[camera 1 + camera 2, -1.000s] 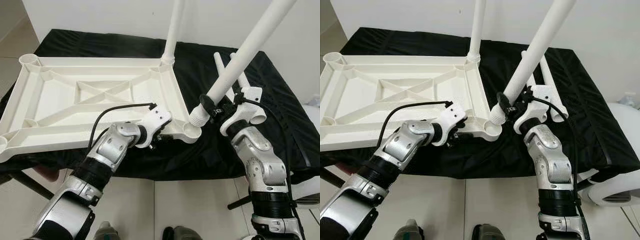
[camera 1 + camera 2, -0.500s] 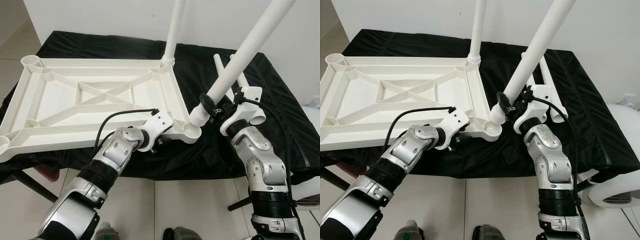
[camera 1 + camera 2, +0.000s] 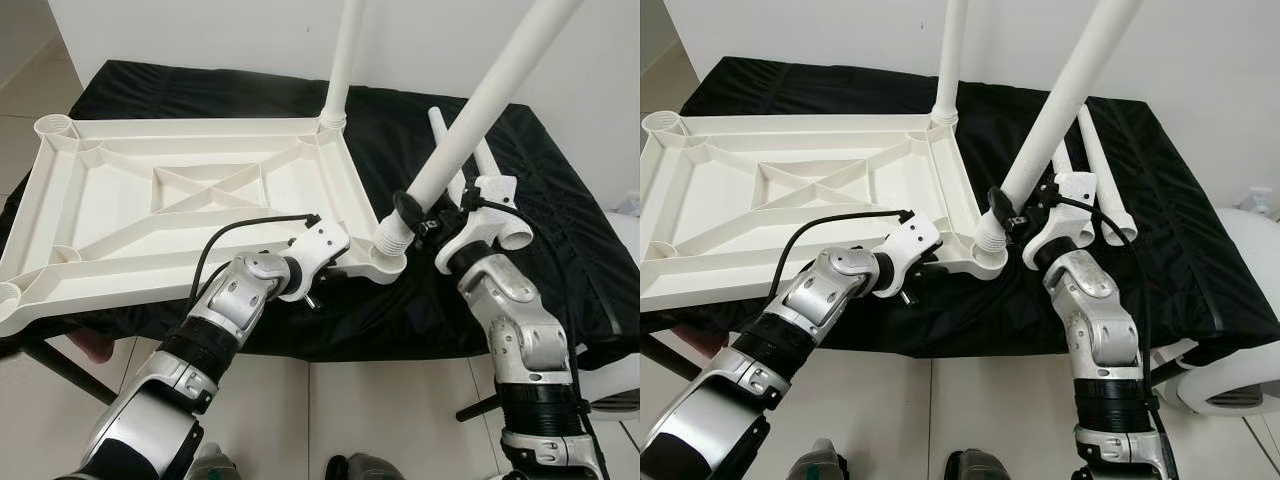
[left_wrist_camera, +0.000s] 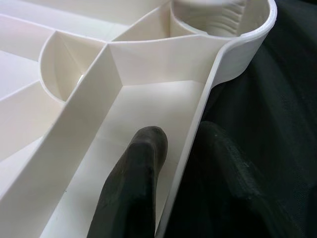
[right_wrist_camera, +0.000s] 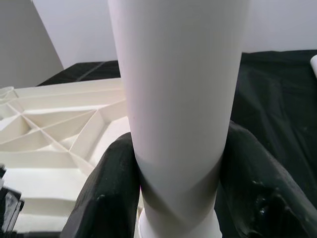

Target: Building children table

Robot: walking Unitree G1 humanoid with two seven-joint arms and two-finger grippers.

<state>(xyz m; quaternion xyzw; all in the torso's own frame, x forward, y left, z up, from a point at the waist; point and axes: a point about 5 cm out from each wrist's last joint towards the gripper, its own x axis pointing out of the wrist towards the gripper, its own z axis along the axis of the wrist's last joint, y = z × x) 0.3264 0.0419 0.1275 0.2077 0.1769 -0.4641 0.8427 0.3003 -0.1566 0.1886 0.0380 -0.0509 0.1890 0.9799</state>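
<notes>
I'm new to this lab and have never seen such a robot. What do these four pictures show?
The two wide pictures come from a humanoid robot's head, looking down at its silver arms. The two close-ups come from cameras on its wrists. On a black-covered surface lies a white children's tabletop, upside down, with one leg already standing in a far corner. The left gripper pinches the tabletop's rim. The right gripper grips a second white leg, its threaded end at the near corner socket. Two spare legs lie beside.
</notes>
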